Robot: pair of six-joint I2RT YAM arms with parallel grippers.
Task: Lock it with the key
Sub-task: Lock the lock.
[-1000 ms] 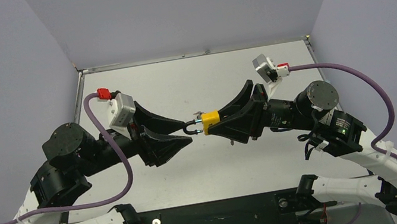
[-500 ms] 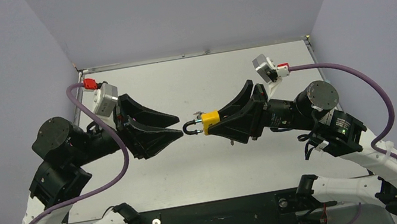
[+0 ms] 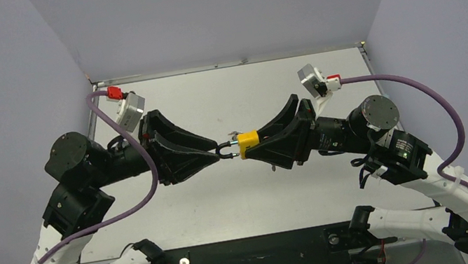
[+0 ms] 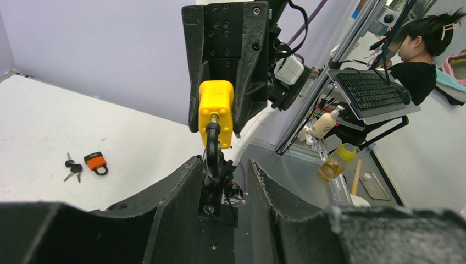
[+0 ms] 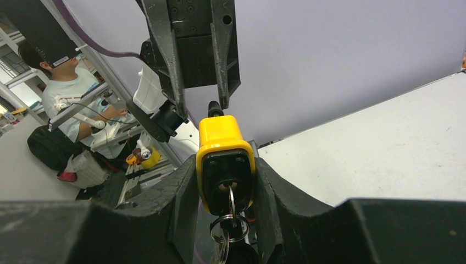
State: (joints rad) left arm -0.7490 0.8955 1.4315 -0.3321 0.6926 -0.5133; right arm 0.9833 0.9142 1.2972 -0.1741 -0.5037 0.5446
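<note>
**Yellow padlock held in mid-air between the arms, key in its keyhole**

The right end effector (image 3: 255,142) is clenched on the body of a yellow plastic-cased padlock (image 3: 248,144), with one black finger pressed to each side. It holds the padlock above the pale grey surface (image 3: 295,87), about midway between the two arms. The padlock lies roughly level. Its dark metal shackle (image 3: 223,151) points at the left arm, and its keyhole end faces back towards the right wrist.

The thin silver-bladed key (image 5: 229,193) sits pushed into the keyhole in the black end face of the padlock. Small silver rings (image 5: 227,226) hang from it between the right fingers. A dark shape below the rings is cut off by the frame edge, and what it is cannot be told.

The left end effector (image 3: 212,153) is released, its two black fingers standing apart on either side of the shackle. In the left wrist view the shackle lies close to one finger, with a clear gap to the other, so nothing is pinched. Whether the shackle is latched into the body cannot be told.

On the surface, well apart from the held padlock, a small orange padlock with a dark shackle (image 4: 95,162) lies flat. Just beside it lies a tiny bunch of thin black-headed keys (image 4: 72,167).
</note>
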